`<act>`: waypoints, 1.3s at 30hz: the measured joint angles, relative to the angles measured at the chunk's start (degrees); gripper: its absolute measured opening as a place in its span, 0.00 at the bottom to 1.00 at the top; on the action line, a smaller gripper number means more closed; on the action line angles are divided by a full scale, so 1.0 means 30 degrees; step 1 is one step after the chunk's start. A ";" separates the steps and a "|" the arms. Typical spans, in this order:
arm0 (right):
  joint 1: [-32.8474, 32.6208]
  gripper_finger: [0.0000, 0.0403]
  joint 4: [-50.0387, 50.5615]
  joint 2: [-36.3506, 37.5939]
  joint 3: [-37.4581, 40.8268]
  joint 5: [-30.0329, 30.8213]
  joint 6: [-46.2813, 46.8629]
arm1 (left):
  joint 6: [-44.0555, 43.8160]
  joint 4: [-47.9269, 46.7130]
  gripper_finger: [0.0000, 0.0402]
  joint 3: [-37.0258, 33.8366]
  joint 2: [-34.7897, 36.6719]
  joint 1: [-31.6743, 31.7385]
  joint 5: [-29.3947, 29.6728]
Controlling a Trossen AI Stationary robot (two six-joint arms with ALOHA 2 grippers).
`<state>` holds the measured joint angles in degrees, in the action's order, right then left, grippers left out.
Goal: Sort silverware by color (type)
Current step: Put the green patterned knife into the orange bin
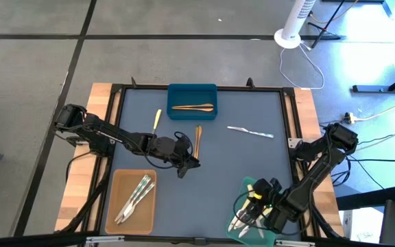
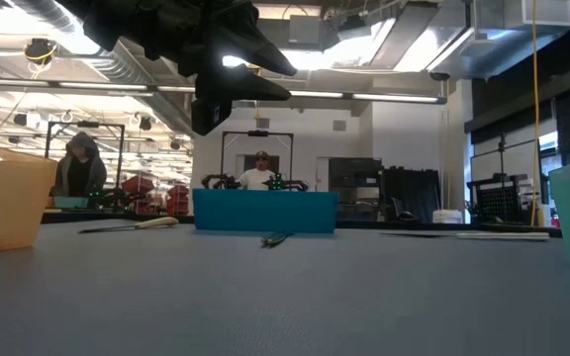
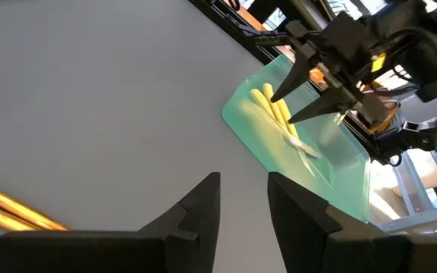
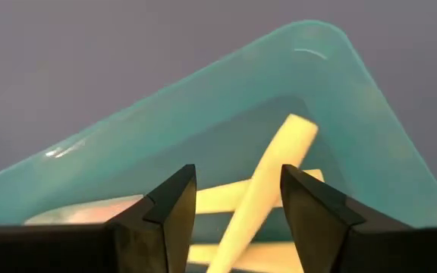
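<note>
Three trays sit on the table: a blue tray [image 1: 192,92], a tan tray [image 1: 117,209] and a green tray [image 1: 248,187]. Four wooden utensils show, two in the blue tray [image 1: 193,107] and two on the mat [image 1: 198,136]. One yellow utensil [image 1: 157,120] and one silvery utensil [image 1: 249,131] lie loose. The tan tray holds about three silvery utensils [image 1: 134,197]; the green one holds several yellow utensils [image 4: 268,189].

yellow utensils [image 4: 268,178] in green tray [image 4: 226,91] (fingers parted)

Robotics lab or industrial workshop. Grey concrete floor [image 1: 33,62], exposed ceiling ducts [image 2: 117,64], strip lights [image 2: 394,96]. Framed desk [image 1: 204,199] with cables; equipment racks [image 2: 364,188] and two people [image 2: 259,173] at benches behind.
</note>
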<state>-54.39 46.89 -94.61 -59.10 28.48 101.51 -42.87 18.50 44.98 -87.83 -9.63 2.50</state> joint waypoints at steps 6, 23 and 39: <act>0.0007 0.45 0.3032 0.0007 -0.2204 -0.0041 -0.1132 | 0.0000 0.0000 0.26 -0.0001 0.0000 0.0000 0.0000; 0.0022 0.45 1.2401 0.0022 -0.9249 0.2198 -0.3905 | 0.0007 0.0000 0.26 0.0005 0.0000 0.0007 0.1440; 0.2412 0.45 1.4381 0.1358 -1.0421 0.2519 -0.8619 | 0.0007 0.0003 0.26 0.0005 0.0000 0.0000 0.1494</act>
<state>-47.16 90.04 -90.53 -90.37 36.03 75.66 -42.85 18.51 44.99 -87.83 -9.63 6.98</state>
